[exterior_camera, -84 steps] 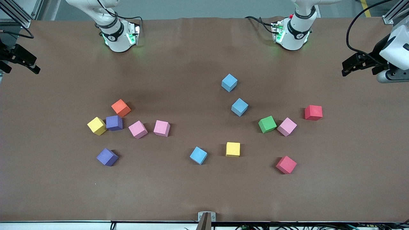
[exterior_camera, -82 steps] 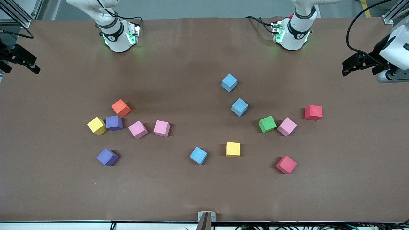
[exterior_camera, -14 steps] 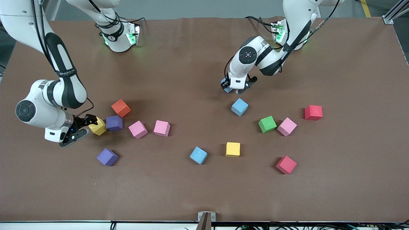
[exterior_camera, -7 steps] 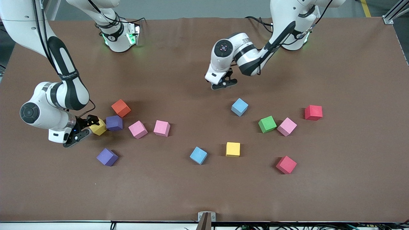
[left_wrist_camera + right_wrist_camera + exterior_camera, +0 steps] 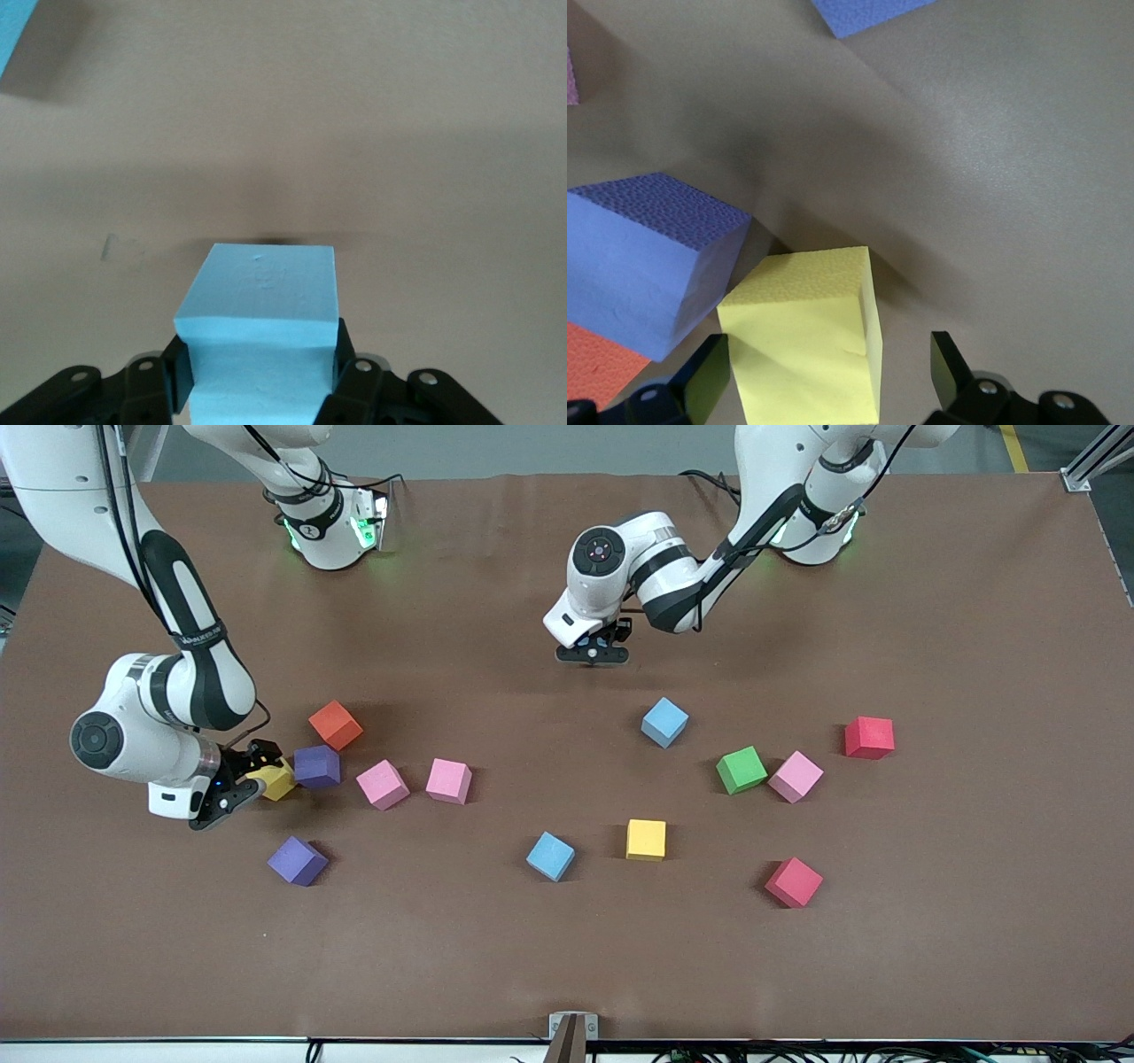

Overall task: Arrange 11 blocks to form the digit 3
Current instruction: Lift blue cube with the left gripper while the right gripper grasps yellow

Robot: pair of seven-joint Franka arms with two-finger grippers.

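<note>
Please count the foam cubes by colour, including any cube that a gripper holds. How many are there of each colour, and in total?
Light blue foam cubes: 3, one held by the left gripper
Pink foam cubes: 3
Purple foam cubes: 2
Yellow foam cubes: 2
Red foam cubes: 2
Green foam cubes: 1
Orange foam cubes: 1
Total: 14

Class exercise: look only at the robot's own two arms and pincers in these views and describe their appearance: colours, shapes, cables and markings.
Both arms are glossy white rounded segments with black bands at the joints and round end caps. Black cables run along them; green lights glow at the bases. The left pincer and right pincer are black, with flat fingers and small screw holes.
</note>
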